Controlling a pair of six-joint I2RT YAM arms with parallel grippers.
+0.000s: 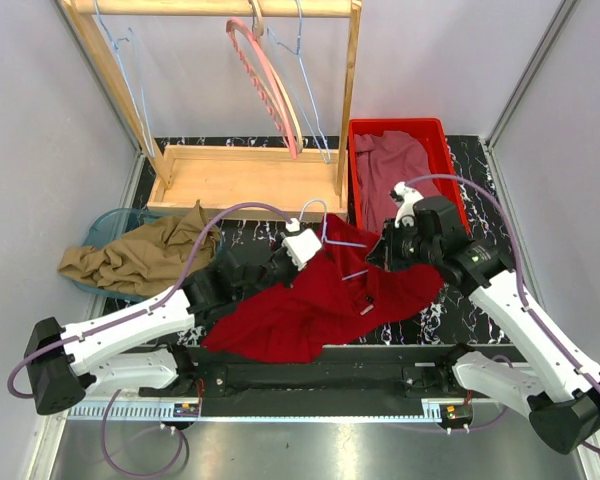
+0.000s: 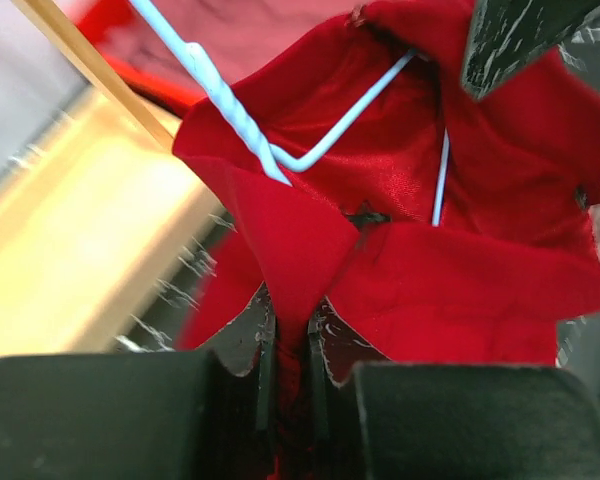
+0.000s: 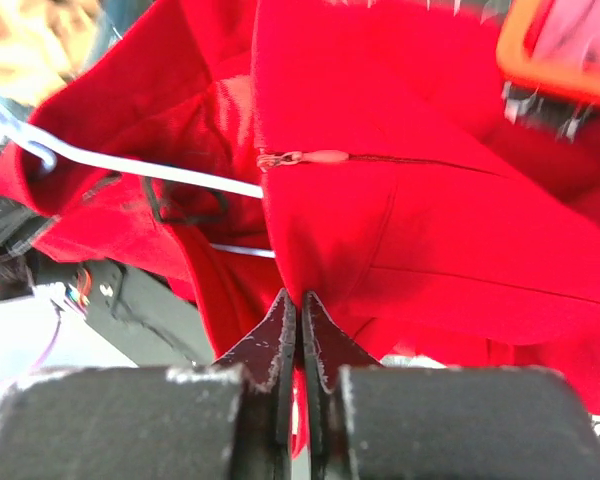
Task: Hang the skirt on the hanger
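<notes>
Starting nearest you, the soft red fabric skirt (image 1: pixel 315 300) lies crumpled on the near middle of the dark marbled table top (image 1: pixel 438 318), and both arms have hold of it. The left gripper (image 2: pixel 290 335) is pinched tight on a folded edge at its left side. The right gripper (image 3: pixel 298 312) is nipped onto an edge just below the zip pull (image 3: pixel 305 157) at its right. Expect the cloth to be light, limp and a little glossy, so it will likely sag between your two holds and slide along bare wire. The firmer waistband seam beside the zip looks like the best place to grip. Just beyond, the light blue wire hanger (image 2: pixel 230 105) sits partly inside the skirt's opening, its twisted neck poking out. It is thin and probably springy, so it may shift as you pull. Farther left lies a crumpled tan garment (image 1: pixel 130 255). At the far edge stand the pale wooden clothes rack (image 1: pixel 240 175) and, to its right, a red plastic bin (image 1: pixel 450 140).
</notes>
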